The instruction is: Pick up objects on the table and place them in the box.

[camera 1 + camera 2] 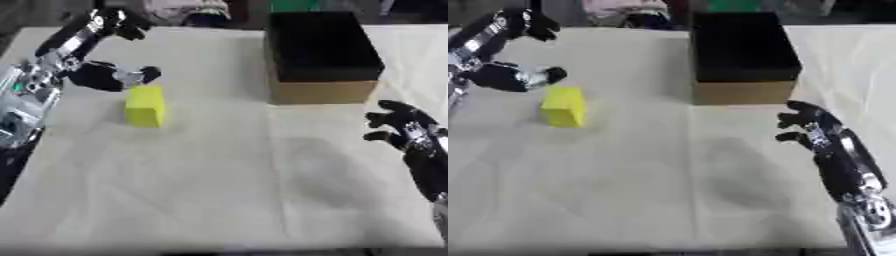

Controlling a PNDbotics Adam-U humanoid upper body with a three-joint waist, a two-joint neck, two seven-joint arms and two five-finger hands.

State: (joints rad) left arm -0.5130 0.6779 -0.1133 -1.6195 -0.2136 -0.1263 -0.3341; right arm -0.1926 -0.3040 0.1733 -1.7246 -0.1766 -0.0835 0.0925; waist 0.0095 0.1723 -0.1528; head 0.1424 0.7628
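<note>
Black right hand (815, 127), lower right of frame, rests idle with fingers loosely spread, holding nothing. Yellow roughly cubic block (145, 106), centre left, lies on the pale cloth-covered table (227, 190). Left hand (109, 76), just beyond its far side, is far nearer; fingers spread, empty. Dark-lined cardboard box (320, 55) stands upper right.

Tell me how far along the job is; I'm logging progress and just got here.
Nothing visibly done: the box shows only a dark interior, so its contents can't be told. In hand: nothing, though the left hand hovers open just behind the yellow block. Left: grasping that block and moving it into the box. The right hand rests open at the right.
</note>
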